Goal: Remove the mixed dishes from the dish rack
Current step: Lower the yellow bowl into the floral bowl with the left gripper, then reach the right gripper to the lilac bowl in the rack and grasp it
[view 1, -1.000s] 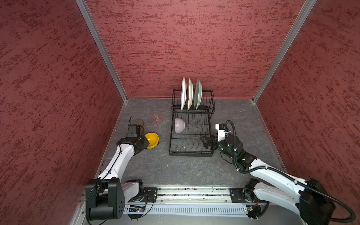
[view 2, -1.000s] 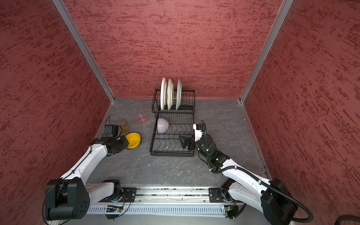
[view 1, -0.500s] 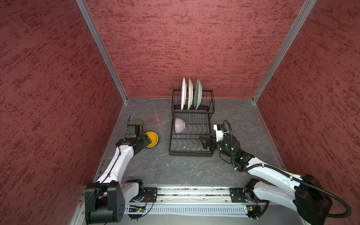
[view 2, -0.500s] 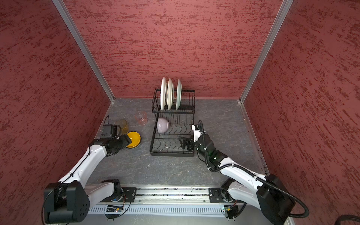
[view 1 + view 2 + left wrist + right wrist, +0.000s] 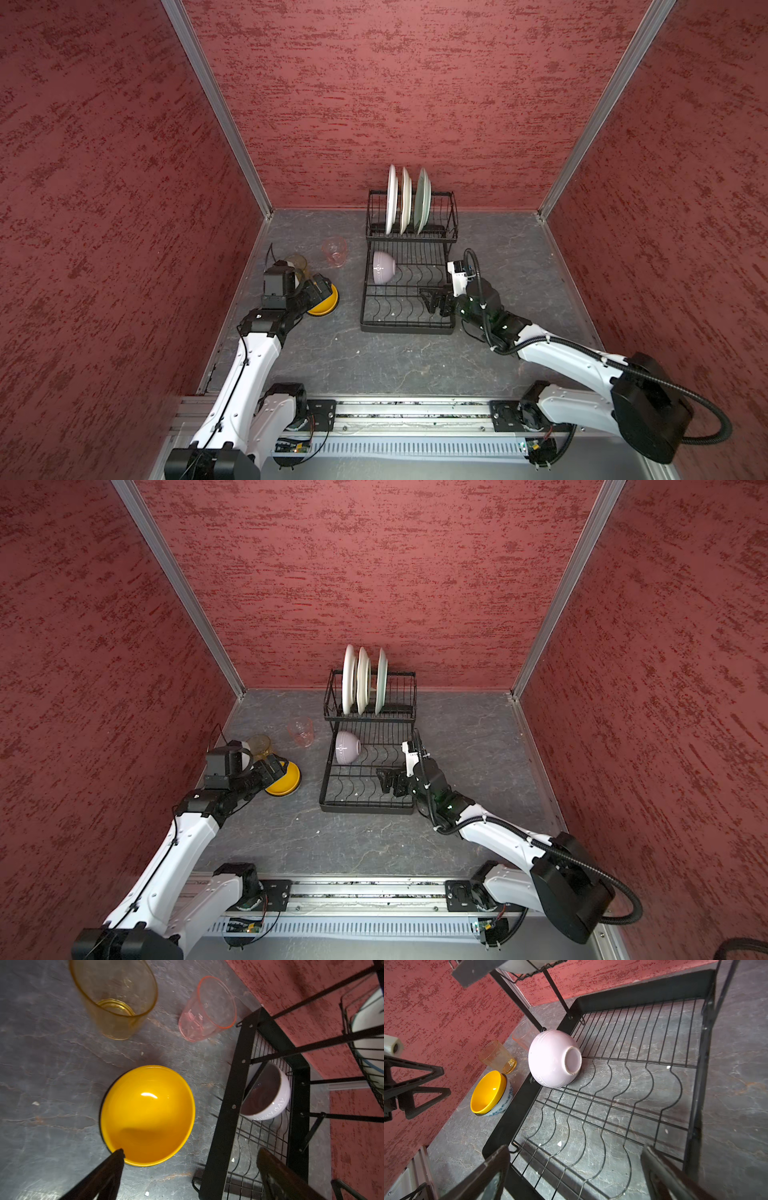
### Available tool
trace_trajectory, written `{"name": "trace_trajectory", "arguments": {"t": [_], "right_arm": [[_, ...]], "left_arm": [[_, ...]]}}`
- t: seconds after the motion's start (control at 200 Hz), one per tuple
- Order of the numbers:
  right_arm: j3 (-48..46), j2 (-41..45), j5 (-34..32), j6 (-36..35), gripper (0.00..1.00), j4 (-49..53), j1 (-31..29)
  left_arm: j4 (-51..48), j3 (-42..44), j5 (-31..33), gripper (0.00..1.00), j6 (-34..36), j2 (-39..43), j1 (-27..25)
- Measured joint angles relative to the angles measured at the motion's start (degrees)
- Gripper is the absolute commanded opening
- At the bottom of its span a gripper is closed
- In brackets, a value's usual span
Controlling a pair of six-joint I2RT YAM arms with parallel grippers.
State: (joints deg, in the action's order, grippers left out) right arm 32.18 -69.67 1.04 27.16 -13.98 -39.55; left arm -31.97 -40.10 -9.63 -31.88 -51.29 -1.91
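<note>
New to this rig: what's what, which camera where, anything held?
Two robot arms on a rail, each with a two-finger gripper. Top views look down on everything; wrist views ride the arms. On the table: a dish rack, three plates upright in its back tier, a lilac bowl tipped on its lower tier. Left of it: yellow bowl nested in a blue-white bowl, amber tumbler, pink tumbler. The left gripper by the yellow bowl and the right gripper over the rack are open, empty.

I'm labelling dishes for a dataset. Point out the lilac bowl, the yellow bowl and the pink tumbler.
lilac bowl point(image 5: 548, 1057): right wrist view, on its outer side wall.
yellow bowl point(image 5: 147, 1114): left wrist view, on its inner bottom.
pink tumbler point(image 5: 205, 1012): left wrist view, on the middle of its clear body.
</note>
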Motion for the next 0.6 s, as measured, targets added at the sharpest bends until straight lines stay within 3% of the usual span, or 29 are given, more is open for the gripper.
{"name": "trace_trajectory", "arguments": {"t": [0.596], "right_arm": [[12.3,-23.0,0.7,1.0,0.98,-8.9,-2.3]], "left_arm": [[11.9,2.8,-3.7,0.99,-0.7,-6.2,-6.8]]}}
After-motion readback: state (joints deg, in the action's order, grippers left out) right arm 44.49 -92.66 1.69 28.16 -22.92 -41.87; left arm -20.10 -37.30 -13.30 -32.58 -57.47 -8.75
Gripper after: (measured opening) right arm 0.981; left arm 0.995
